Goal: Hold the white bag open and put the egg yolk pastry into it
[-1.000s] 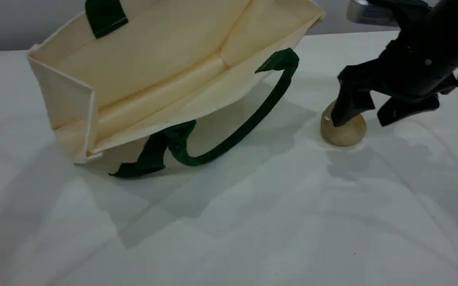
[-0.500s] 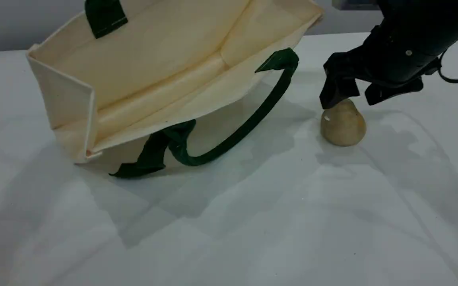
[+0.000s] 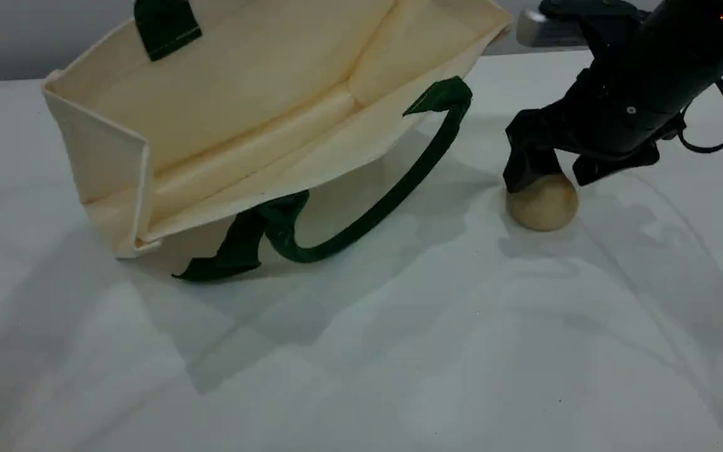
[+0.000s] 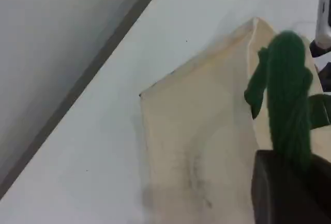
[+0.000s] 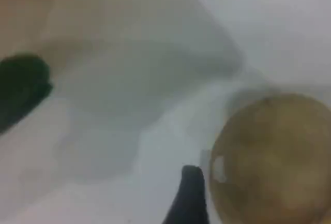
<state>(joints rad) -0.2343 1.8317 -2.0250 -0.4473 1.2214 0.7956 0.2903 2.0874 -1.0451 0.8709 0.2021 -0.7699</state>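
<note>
Right claw (image 3: 553,172) open over pastry (image 3: 543,202); left claw (image 4: 289,182) grips bag handle (image 4: 287,100)

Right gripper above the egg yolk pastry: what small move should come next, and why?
Probably lower the right gripper a little further so its fingers straddle the egg yolk pastry, then close. The jaws stand open just over the pastry, which sits on the table ungripped. The white bag is already held open by its upper handle in the shut left gripper.

Matte black arm (image 3: 650,81), looped cable (image 3: 706,147)
</note>
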